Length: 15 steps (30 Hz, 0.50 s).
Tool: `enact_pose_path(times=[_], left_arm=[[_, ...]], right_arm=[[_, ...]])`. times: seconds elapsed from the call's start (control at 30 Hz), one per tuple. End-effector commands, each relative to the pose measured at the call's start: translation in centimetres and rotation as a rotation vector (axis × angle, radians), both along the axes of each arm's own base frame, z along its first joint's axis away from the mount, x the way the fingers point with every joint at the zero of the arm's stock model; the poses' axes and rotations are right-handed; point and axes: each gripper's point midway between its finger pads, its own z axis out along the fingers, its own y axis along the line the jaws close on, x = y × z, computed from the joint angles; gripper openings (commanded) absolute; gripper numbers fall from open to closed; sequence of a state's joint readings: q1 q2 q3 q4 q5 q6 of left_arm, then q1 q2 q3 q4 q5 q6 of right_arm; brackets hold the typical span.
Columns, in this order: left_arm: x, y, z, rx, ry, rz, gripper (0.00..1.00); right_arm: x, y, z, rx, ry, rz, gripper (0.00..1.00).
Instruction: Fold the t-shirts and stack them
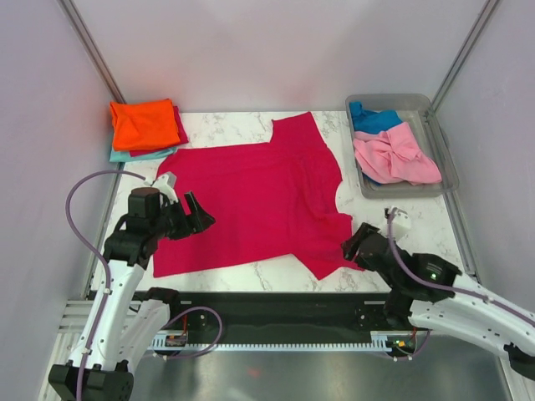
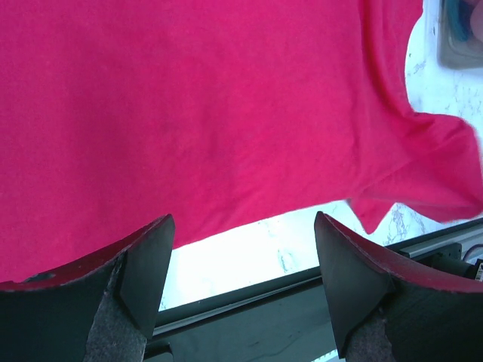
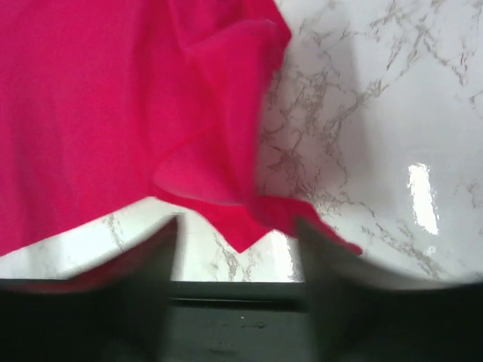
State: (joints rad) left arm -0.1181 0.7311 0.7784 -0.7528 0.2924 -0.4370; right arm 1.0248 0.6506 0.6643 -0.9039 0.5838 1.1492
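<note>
A crimson-pink t-shirt lies spread flat on the marble table, its near sleeve pointing toward the right arm. My left gripper hovers at the shirt's left edge, open; in the left wrist view the cloth fills the frame beyond the empty gripper. My right gripper sits at the near sleeve's corner. In the blurred right wrist view its jaws stand apart, with the sleeve tip hanging between them and a fold lying beyond the right finger. An orange t-shirt tops a folded stack at back left.
Teal cloth and a crimson layer show beneath the orange shirt. A clear grey tub at back right holds a blue shirt and a light pink one. A black rail runs along the near table edge.
</note>
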Motion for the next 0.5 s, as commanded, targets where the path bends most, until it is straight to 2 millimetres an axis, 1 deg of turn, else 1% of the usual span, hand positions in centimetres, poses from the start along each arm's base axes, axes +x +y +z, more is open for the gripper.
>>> enact_pose_path(times=[0.0, 0.03, 0.13, 0.3, 0.33, 0.4, 0.43, 0.47], left_arm=[[0.1, -0.6, 0.5, -0.036, -0.021, -0.009, 0.82], [0.2, -0.6, 0.6, -0.036, -0.024, -0.009, 0.82], [0.2, -0.7, 0.5, -0.036, -0.021, -0.013, 0.82], [0.3, -0.4, 0.1, -0.024, -0.004, 0.009, 0.81], [0.2, -0.3, 0.0, -0.02, 0.005, 0.013, 0.79], [0.0, 0.1, 0.0, 0.004, 0.015, 0.039, 0.78], [-0.2, -0.1, -0.1, 0.005, 0.02, 0.038, 0.78], [-0.1, 0.0, -0.3, 0.015, 0.022, 0.047, 0.78]], right_arm=[[-0.7, -2.0, -0.5, 0.068, -0.006, -0.088, 0.87], [-0.9, -2.1, -0.6, 0.084, -0.003, -0.09, 0.98], [-1.3, -1.9, -1.2, 0.066, 0.036, -0.082, 0.98], [-1.4, -2.0, -2.0, -0.078, 0.1, -0.057, 0.98], [-1.3, -1.7, -2.2, -0.123, 0.122, -0.04, 0.98], [-1.1, -0.6, -2.3, -0.168, 0.134, 0.027, 0.98], [-0.8, 1.1, -2.2, -0.156, 0.134, 0.068, 0.98], [-0.6, 1.9, -2.2, -0.168, 0.126, 0.109, 0.97]])
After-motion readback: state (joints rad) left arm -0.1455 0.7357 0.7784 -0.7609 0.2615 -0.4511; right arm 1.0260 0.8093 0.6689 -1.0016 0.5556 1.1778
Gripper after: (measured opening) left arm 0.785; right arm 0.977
